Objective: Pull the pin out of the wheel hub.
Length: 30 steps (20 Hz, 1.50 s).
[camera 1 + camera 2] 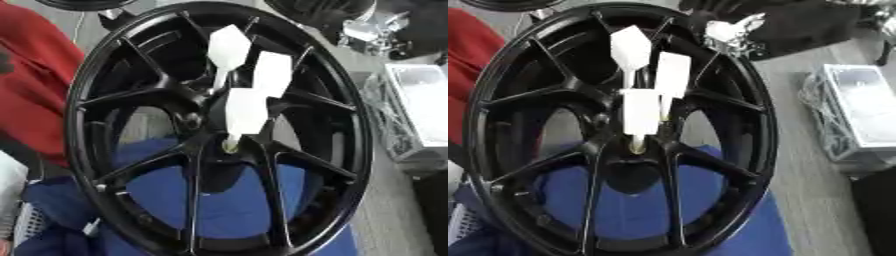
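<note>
Wheel hub (219,135) bottom rim cut off by edge; pin (246,112) tips (in centre) hidden.

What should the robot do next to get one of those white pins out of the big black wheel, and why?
Probably bring a hand in toward the lowest white pin. Three white pins, including the top pin and the right pin, still sit in the middle of the black wheel, and the right robot hand is still away from them, so reaching comes before any pulling.
</note>
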Tool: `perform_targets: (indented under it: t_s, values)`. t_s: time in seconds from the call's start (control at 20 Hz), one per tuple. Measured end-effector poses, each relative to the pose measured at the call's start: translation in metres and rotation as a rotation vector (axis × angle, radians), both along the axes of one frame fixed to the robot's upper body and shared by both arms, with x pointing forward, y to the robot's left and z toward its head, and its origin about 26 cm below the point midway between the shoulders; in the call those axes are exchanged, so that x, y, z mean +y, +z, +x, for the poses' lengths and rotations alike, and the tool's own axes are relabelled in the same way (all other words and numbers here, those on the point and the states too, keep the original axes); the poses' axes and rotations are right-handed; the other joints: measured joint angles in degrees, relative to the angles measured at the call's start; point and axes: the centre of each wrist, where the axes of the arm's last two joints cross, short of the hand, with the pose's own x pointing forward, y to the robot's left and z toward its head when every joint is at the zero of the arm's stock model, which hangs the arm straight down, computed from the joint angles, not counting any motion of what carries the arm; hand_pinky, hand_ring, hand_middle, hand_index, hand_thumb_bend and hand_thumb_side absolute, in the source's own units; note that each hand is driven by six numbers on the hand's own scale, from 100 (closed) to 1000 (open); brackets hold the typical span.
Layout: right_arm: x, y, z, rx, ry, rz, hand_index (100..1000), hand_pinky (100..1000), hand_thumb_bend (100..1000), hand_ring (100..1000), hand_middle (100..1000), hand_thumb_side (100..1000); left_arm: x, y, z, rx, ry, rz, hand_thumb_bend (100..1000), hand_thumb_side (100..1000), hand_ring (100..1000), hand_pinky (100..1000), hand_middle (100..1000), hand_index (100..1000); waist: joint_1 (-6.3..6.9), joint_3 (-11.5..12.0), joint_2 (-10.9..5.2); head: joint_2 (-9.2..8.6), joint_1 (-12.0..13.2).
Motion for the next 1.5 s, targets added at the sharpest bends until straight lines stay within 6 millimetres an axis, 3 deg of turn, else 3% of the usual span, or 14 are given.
perform_targets:
  t_s: [0.75,1.35,1.4,1.5]
  values:
    - [0.019,-0.016,0.002,-0.041,-0.02,0.053,878,887,100,871,768,673,0.0,-0.001,0.0,0.007,0.001,0.0,430,565,640,668,577,667,0.05,0.15,0.79,-2.04,1.52]
    - [0.039,-0.028,0.002,-0.069,-0.017,0.031,904,902,100,895,794,602,0.0,-0.001,0.0,0.009,0.0,-0.001,427,566,641,668,578,667,0.01,0.18,1.29,-2.36,1.93]
    - [0.04,-0.029,0.002,-0.068,-0.019,0.03,906,904,100,897,796,641,0.0,-0.001,0.0,0.009,0.0,-0.004,426,568,641,668,578,667,0.01,0.18,1.29,-2.36,1.94]
    - [0.041,-0.03,0.002,-0.068,-0.024,0.024,909,905,100,901,801,604,-0.001,-0.002,0.0,0.009,-0.001,-0.007,425,568,641,668,578,667,0.0,0.18,1.29,-2.37,1.95]
